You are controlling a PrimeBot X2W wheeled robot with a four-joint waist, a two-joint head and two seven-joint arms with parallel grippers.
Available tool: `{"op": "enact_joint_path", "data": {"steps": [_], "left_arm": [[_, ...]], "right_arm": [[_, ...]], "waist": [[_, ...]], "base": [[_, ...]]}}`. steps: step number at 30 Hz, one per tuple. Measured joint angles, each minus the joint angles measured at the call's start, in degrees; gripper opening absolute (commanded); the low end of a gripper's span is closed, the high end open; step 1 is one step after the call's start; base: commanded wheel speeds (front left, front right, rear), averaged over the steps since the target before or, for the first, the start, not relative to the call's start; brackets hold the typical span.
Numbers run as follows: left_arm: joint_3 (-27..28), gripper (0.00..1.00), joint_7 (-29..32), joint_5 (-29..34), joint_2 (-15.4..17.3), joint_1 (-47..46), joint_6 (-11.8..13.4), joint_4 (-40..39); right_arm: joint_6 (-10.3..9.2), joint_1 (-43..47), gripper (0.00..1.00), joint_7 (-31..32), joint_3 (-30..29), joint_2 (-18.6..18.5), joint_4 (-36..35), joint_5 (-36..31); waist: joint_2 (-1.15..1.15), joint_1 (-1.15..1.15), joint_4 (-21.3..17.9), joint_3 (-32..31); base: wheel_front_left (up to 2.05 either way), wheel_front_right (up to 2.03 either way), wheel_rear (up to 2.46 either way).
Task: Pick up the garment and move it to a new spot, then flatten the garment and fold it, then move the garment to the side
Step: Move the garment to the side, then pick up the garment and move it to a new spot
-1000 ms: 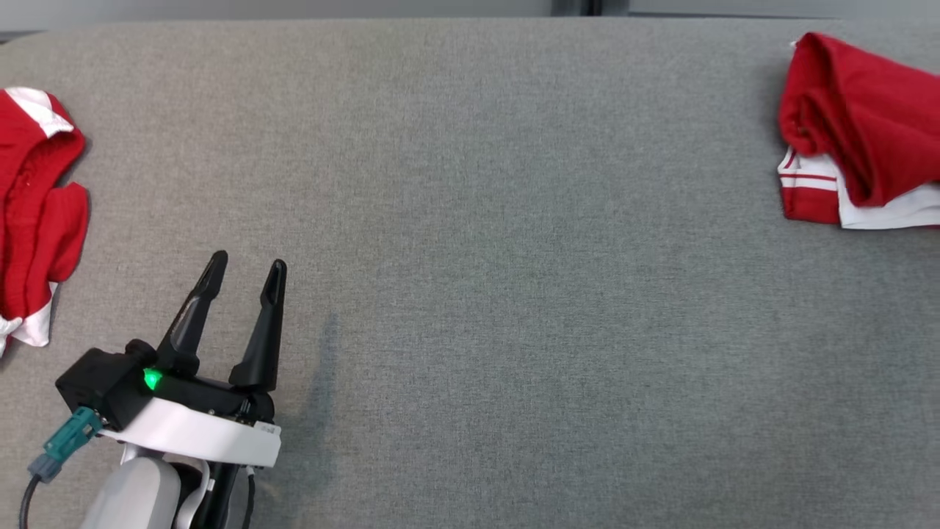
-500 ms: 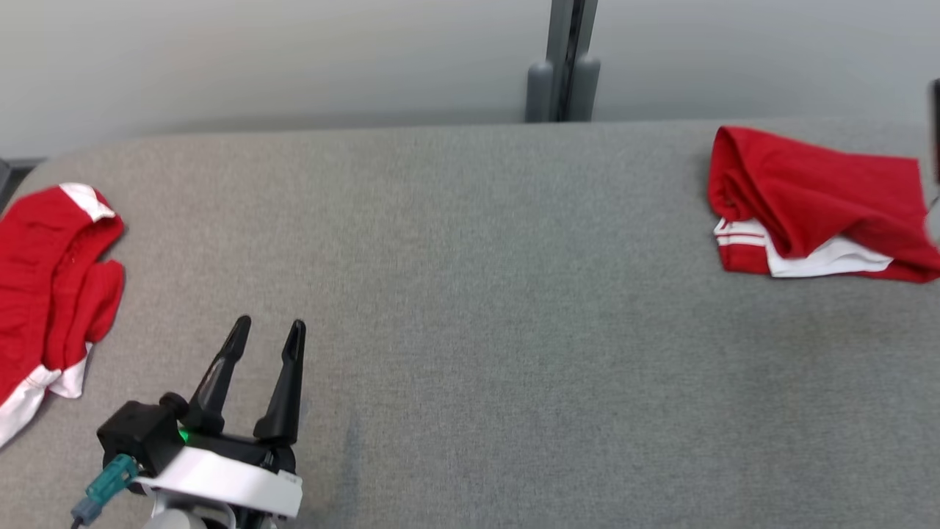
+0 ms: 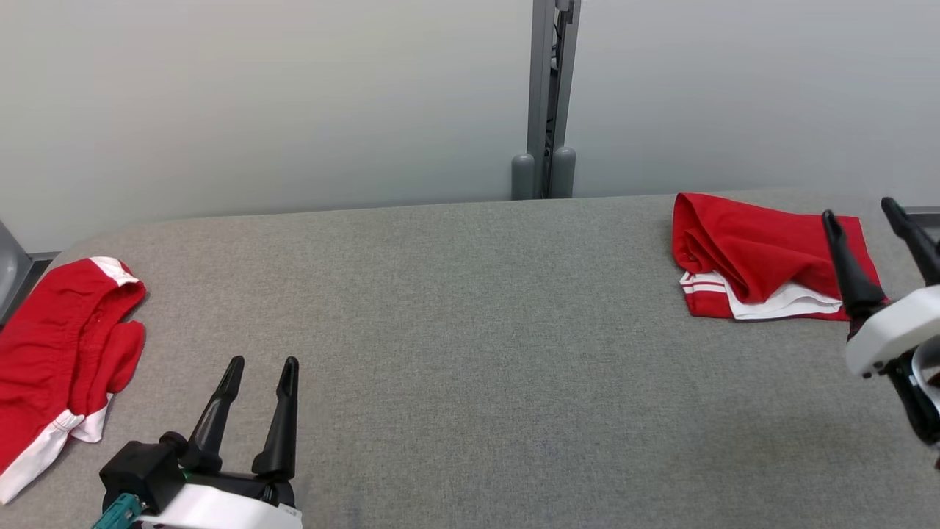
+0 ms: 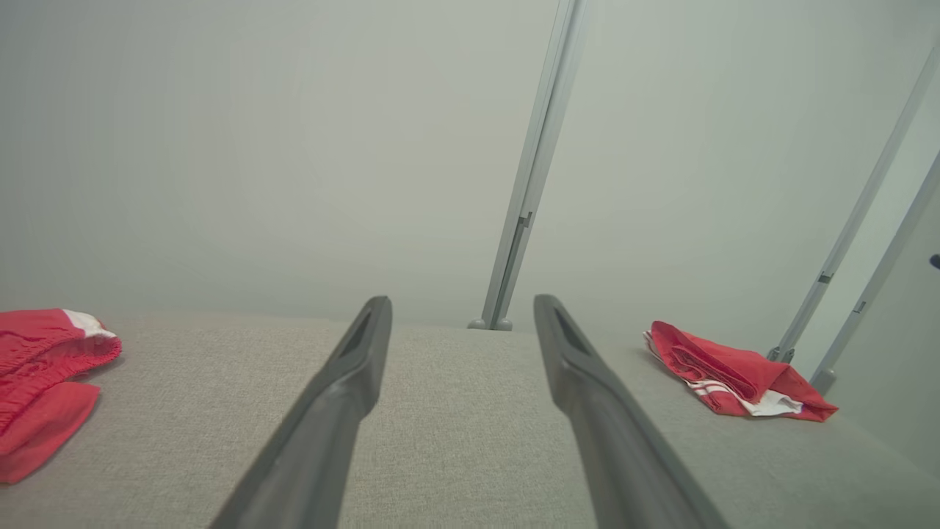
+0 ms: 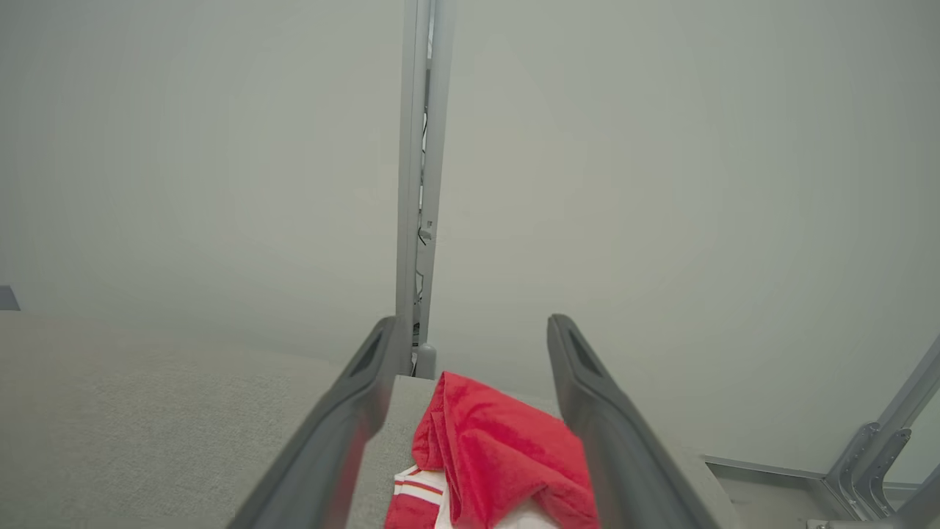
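Observation:
Two red garments with white trim lie on the grey cloth-covered table (image 3: 470, 330). One is a crumpled garment (image 3: 51, 345) at the far left edge, also in the left wrist view (image 4: 37, 367). The other is a folded garment (image 3: 749, 246) at the back right. My left gripper (image 3: 263, 364) stands open near the front left, right of the crumpled garment and apart from it, with nothing between its fingers (image 4: 463, 301). My right gripper (image 3: 859, 209) is open at the right edge, just in front of the folded garment, which lies beyond its fingertips (image 5: 471, 321) in the right wrist view (image 5: 499, 455).
A grey metal post (image 3: 547, 110) rises behind the table's far edge against a pale wall. More slanted metal rails (image 4: 852, 242) stand past the table's right end. The table's left corner is rounded.
The head camera has tilted up, so the wall and post have come into the picture and the garments sit lower. My right gripper has come into view at the right edge.

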Motion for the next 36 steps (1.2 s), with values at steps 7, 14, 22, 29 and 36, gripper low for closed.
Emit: {"op": "enact_joint_path", "data": {"steps": [7,14,22,29,36], "left_arm": [[1.48,1.0,0.0,0.96,-0.78,0.81,0.0,-0.16],[1.94,1.0,0.0,1.23,-1.27,1.81,0.0,-0.27],[3.1,1.0,0.0,1.57,-1.89,3.04,0.0,0.34],[3.69,1.0,0.0,1.68,-2.71,3.58,0.0,0.56],[3.53,1.0,0.0,3.03,-2.89,3.92,0.0,0.75]], "right_arm": [[0.0,15.3,1.0,0.0,-8.31,5.09,-9.91,-2.24],[0.0,25.46,1.0,0.0,-14.73,11.76,-17.25,-7.79],[0.0,33.16,1.0,0.0,-21.95,19.48,-25.01,-13.79],[0.0,35.87,1.0,0.0,-23.31,22.4,-28.0,-15.34],[0.0,36.06,1.0,0.0,-22.27,22.88,-28.24,-15.67]], "waist": [[0.0,0.0,1.44,-1.18],[0.0,0.0,2.36,-1.81],[0.0,0.0,2.44,-2.13],[0.0,0.0,2.28,-1.91],[0.0,0.0,2.02,-1.79]], "base": [[0.0,0.0,0.0],[0.0,0.0,0.0],[0.0,0.0,0.0],[0.0,0.0,0.0],[0.0,0.0,0.0]]}}
